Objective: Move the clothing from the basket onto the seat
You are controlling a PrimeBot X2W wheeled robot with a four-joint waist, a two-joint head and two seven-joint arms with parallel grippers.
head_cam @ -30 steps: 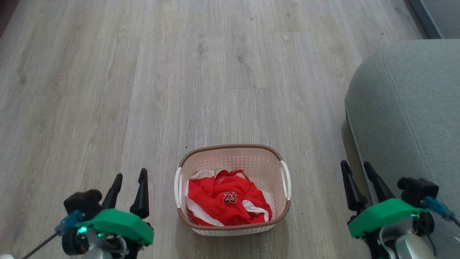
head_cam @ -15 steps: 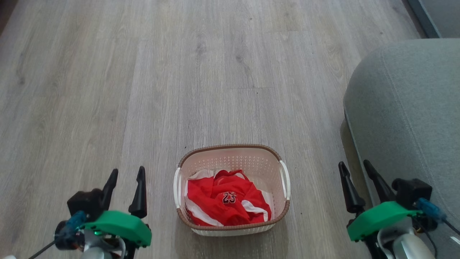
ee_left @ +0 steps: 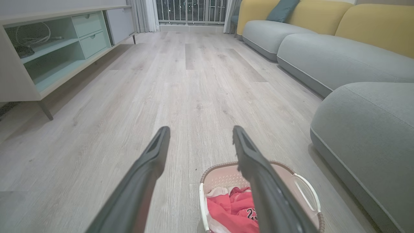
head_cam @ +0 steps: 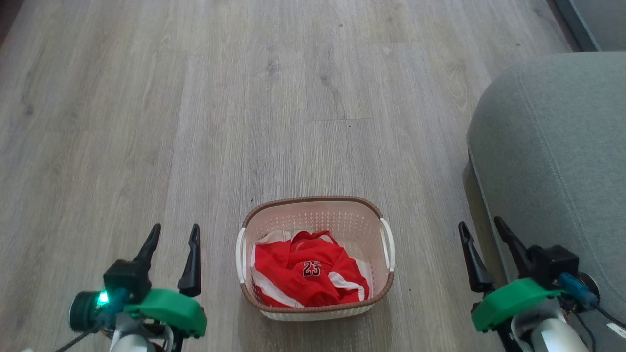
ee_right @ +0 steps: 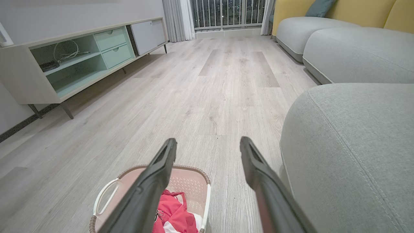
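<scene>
L gripper [head_cam: 176, 227] hangs over the floor [head_cam: 195, 122], fingers spread, nothing btwn them. R gripper [head_cam: 479, 222] likewise: fingers spread, empty, just beside the rounded corner of the seat [head_cam: 552, 146]. Btwn the two grippers the basket [head_cam: 313, 199] stands upright on the floor, apart from both, near the seat's front edge w/o touching it. The clothing [head_cam: 308, 274] lies crumpled inside the basket, piled toward its near wall, "23" patch facing up, white stripes showing. In the wrist views a low cabinet [ee_left: 48, 51] runs along the floor's left edge, and more sofa cushions [ee_left: 323, 55] sit beyond the seat.
</scene>
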